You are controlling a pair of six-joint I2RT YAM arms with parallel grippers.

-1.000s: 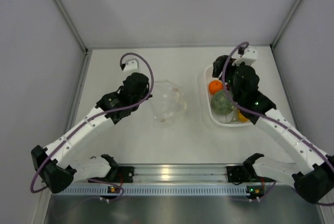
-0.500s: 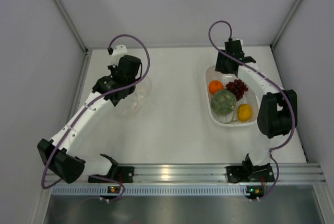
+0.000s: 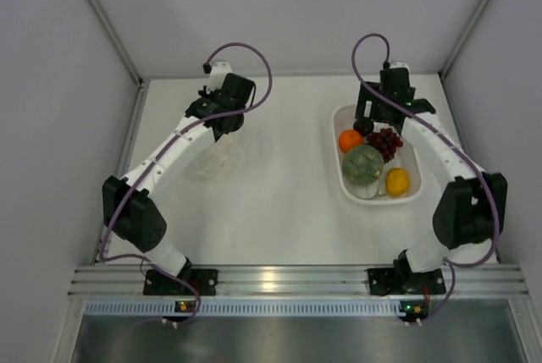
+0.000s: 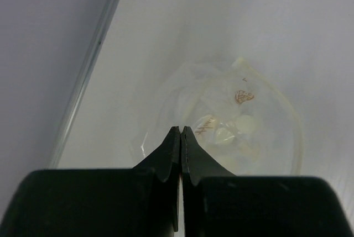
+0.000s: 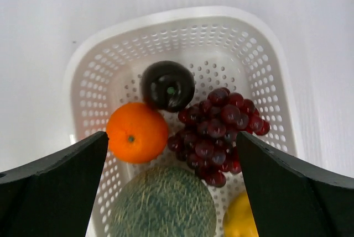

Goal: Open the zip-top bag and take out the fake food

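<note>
The zip-top bag (image 4: 238, 118), clear with white dots, looks slack and has no fruit showing inside. My left gripper (image 4: 181, 130) is shut with its tips at the bag's near edge. From above, the bag (image 3: 215, 156) shows faintly just below that gripper (image 3: 223, 119) at the left of the table. The fake food lies in a white perforated basket (image 5: 182, 27): dark round fruit (image 5: 167, 85), orange (image 5: 136, 132), grapes (image 5: 218, 132), green melon (image 5: 163, 204), lemon (image 5: 240, 220). My right gripper (image 5: 172, 135) hangs wide open above them, holding nothing.
The basket (image 3: 413, 196) stands at the right of the table, close to the right wall. Grey walls close in the table on the left, back and right. The arms' bases and a metal rail (image 3: 279, 278) run along the near edge.
My left gripper has carried the bag from the table's middle to the left. My right gripper has shifted to the basket's far end and opened; the dark round fruit now lies in the basket.
</note>
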